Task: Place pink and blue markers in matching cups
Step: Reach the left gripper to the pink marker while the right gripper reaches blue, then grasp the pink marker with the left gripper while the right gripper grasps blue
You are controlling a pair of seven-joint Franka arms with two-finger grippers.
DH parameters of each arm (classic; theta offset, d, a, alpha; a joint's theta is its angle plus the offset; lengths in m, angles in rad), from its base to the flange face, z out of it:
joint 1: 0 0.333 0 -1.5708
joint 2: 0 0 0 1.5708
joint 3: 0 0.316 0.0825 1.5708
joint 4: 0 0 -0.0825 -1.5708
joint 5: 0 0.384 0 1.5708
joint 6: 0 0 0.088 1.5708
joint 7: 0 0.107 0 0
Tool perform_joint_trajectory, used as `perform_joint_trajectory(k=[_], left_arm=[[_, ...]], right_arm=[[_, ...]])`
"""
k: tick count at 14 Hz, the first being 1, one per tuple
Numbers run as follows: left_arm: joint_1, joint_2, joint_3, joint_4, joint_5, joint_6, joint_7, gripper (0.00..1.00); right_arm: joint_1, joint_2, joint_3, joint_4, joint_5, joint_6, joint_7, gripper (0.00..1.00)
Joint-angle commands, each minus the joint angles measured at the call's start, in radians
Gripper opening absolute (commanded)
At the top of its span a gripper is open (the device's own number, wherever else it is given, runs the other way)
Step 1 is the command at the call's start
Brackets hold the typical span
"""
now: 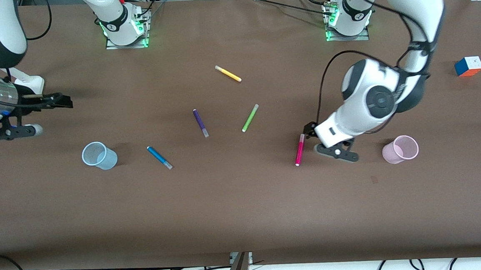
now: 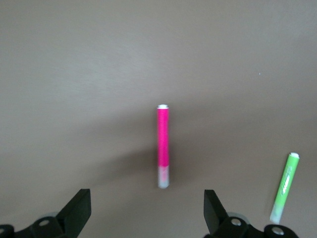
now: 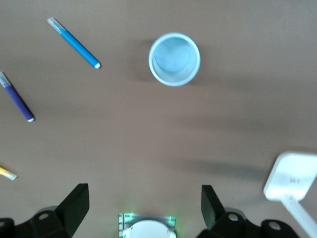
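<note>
The pink marker (image 1: 300,149) lies on the brown table, its pale cap pointing toward the robots. My left gripper (image 1: 312,133) is open and empty, well above the table at the marker's cap end; in the left wrist view the marker (image 2: 163,146) lies just ahead of the gap of the left gripper (image 2: 147,210). The pale pink cup (image 1: 401,149) stands upright beside the marker, toward the left arm's end. The blue marker (image 1: 159,157) lies beside the upright pale blue cup (image 1: 99,155). My right gripper (image 1: 61,101) is open and empty, up over the right arm's end; its wrist view shows the right gripper (image 3: 143,208), the blue cup (image 3: 174,59) and the blue marker (image 3: 74,43).
A dark purple pen (image 1: 200,123), a green pen (image 1: 250,117) and a yellow pen (image 1: 228,73) lie mid-table, farther from the front camera than the blue marker. A colour cube (image 1: 468,66) sits at the left arm's end. The green pen (image 2: 285,187) shows in the left wrist view.
</note>
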Motion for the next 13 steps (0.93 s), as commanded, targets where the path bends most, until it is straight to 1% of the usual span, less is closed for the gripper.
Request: perform_joint_trajectory(k=[1, 2, 5, 8, 9, 11, 13], left_arm=[[-0.026, 0.044, 0.004, -0.012, 0.028, 0.061, -0.03, 1.0], [-0.031, 0.054, 0.005, -0.018, 0.036, 0.071, -0.03, 1.0], [-0.04, 0.109, 0.004, -0.022, 0.117, 0.124, -0.068, 1.0], [-0.042, 0.14, 0.004, -0.025, 0.175, 0.135, -0.102, 1.0], [-0.046, 0.141, 0.004, -0.037, 0.184, 0.138, -0.116, 1.0], [-0.059, 0.152, 0.004, -0.077, 0.214, 0.192, -0.172, 1.0], [-0.066, 0.17, 0.004, -0.089, 0.258, 0.229, -0.224, 0.84]], right_arm=[[0.061, 0.089, -0.002, 0.024, 0.009, 0.066, -0.031, 1.0], [0.09, 0.114, -0.002, 0.024, 0.007, 0.095, -0.033, 1.0], [0.147, 0.187, -0.002, 0.024, 0.01, 0.187, -0.049, 1.0], [0.173, 0.264, 0.006, 0.024, 0.023, 0.337, -0.184, 1.0], [0.174, 0.291, 0.02, 0.024, 0.042, 0.388, -0.224, 1.0], [0.188, 0.35, 0.035, 0.024, 0.047, 0.465, -0.247, 1.0], [0.219, 0.393, 0.038, 0.022, 0.044, 0.515, -0.249, 1.0]])
